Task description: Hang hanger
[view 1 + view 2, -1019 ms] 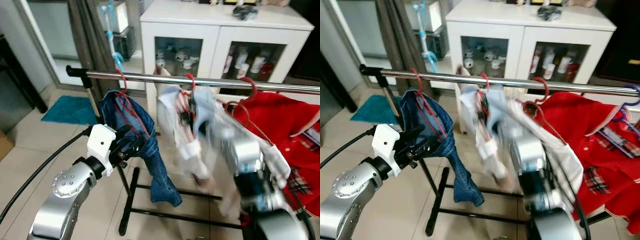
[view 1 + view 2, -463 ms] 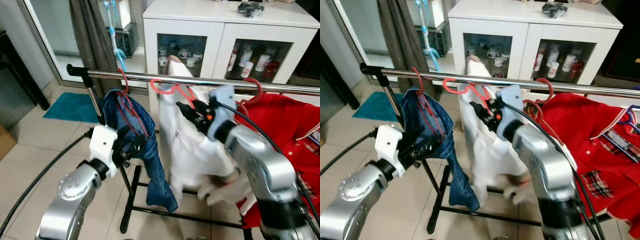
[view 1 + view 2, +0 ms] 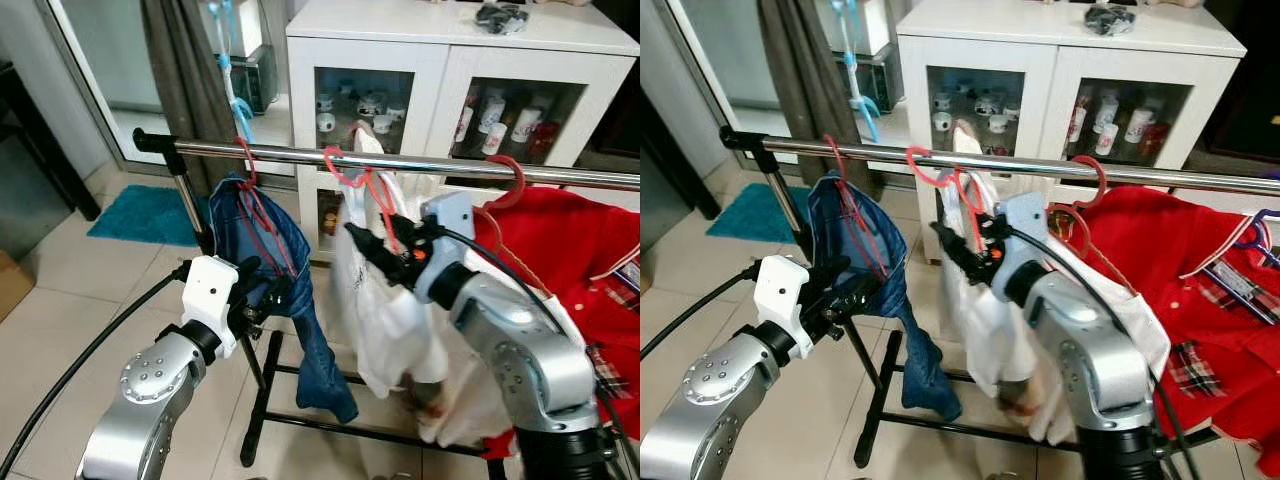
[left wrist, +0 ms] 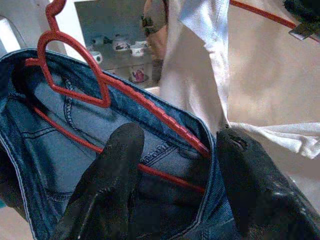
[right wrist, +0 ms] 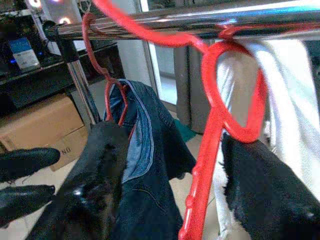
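Eye views: the red hanger (image 3: pixel 352 176) carrying a white shirt (image 3: pixel 385 310) has its hook over the steel rail (image 3: pixel 300 156), and hangs downward. The right end effector (image 3: pixel 368 252) sits just below the hook against the shirt. The left end effector (image 3: pixel 266 295) rests at the jeans (image 3: pixel 290 290).

Left wrist view: fingers (image 4: pixel 107 185) spread, jeans and their red hanger between them, nothing gripped.

Right wrist view: fingers (image 5: pixel 260 185) released, apart, the hanger's neck (image 5: pixel 212 145) between them, running upright.
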{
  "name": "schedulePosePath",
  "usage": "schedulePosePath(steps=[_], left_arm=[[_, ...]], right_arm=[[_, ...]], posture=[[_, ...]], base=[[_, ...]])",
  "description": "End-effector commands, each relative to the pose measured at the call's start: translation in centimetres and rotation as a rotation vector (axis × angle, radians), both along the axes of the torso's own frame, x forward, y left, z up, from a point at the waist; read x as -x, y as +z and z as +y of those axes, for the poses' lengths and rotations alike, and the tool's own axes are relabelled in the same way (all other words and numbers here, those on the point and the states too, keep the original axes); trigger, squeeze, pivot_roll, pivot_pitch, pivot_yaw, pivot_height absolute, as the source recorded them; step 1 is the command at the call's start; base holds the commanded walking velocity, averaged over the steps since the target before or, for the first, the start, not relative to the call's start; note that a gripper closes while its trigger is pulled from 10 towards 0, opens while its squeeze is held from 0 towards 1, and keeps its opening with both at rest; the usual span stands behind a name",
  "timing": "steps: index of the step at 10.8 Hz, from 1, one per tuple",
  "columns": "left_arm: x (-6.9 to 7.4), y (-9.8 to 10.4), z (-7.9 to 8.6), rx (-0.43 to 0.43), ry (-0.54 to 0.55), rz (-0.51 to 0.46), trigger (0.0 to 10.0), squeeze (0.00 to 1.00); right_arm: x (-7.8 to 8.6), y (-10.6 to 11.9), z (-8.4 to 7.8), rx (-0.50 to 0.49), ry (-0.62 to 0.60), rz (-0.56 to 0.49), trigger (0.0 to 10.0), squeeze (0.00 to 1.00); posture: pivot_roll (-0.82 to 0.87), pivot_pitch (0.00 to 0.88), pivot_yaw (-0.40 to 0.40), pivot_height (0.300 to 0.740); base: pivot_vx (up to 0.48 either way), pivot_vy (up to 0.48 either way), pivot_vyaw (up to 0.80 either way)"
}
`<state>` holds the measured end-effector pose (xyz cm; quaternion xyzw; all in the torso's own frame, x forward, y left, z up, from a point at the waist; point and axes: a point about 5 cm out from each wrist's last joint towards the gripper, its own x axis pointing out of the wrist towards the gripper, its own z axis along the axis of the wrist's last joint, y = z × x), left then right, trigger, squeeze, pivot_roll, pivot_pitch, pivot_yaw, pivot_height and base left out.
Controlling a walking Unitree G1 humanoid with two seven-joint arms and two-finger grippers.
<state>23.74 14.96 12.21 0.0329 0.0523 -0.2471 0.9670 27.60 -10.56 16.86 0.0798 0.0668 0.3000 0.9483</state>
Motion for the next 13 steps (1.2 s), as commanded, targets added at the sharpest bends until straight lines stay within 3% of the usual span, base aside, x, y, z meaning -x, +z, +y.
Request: schedulePosePath(steps=[1, 2, 3, 6, 7, 8, 11, 13], left_arm=[[-0.1, -0.1, 0.2, -0.011, 0.014, 0.009, 10.0, 0.0], [0.0, -0.1, 0.4, -0.016, 0.016, 0.014, 10.0, 0.0], [0.1, -0.1, 0.5, -0.02, 0.021, 0.017, 10.0, 0.0], [0.3, -0.2, 0.8, -0.027, 0.03, 0.021, 10.0, 0.0], [0.3, -0.2, 0.9, -0.032, 0.032, 0.026, 10.0, 0.0], [0.3, -0.2, 1.0, -0.035, 0.031, 0.028, 10.0, 0.0], [0.3, -0.3, 1.0, -0.038, 0.029, 0.031, 10.0, 0.0], [0.3, -0.3, 1.0, -0.042, 0.029, 0.032, 10.0, 0.0]], right_arm=[[-0.1, 0.4, 0.5, -0.052, 0.007, 0.021, 10.0, 0.92], [-0.5, 0.2, 1.3, -0.127, 0.01, 0.065, 3.6, 0.0], [-0.9, -0.2, 1.9, -0.149, -0.003, 0.1, 0.0, 0.0], [-1.3, -1.2, 2.3, -0.165, -0.021, 0.17, 0.0, 0.0], [-1.4, -1.5, 2.5, -0.192, -0.028, 0.196, 4.5, 0.0], [-1.5, -1.6, 2.8, -0.232, -0.028, 0.213, 10.0, 0.0], [-1.9, -2.5, 3.0, -0.351, -0.047, 0.257, 10.0, 0.0], [-2.1, -3.0, 3.1, -0.255, -0.062, 0.229, 10.0, 0.0]], posture=[[-0.01, 0.0, 0.061, 0.74], [-0.01, 0.0, 0.063, 0.74], [0.0, 0.0, 0.062, 0.74], [0.01, 0.0, 0.058, 0.74], [0.01, 0.0, 0.06, 0.74], [0.01, 0.0, 0.062, 0.74], [0.02, 0.0, 0.061, 0.74], [0.02, 0.0, 0.061, 0.74]], base=[[0.0, 0.0, 0.0], [0.0, 0.0, 0.0], [0.0, 0.0, 0.0], [0.0, 0.0, 0.0], [0.0, 0.0, 0.0], [0.0, 0.0, 0.0], [0.0, 0.0, 0.0], [0.0, 0.0, 0.0]])
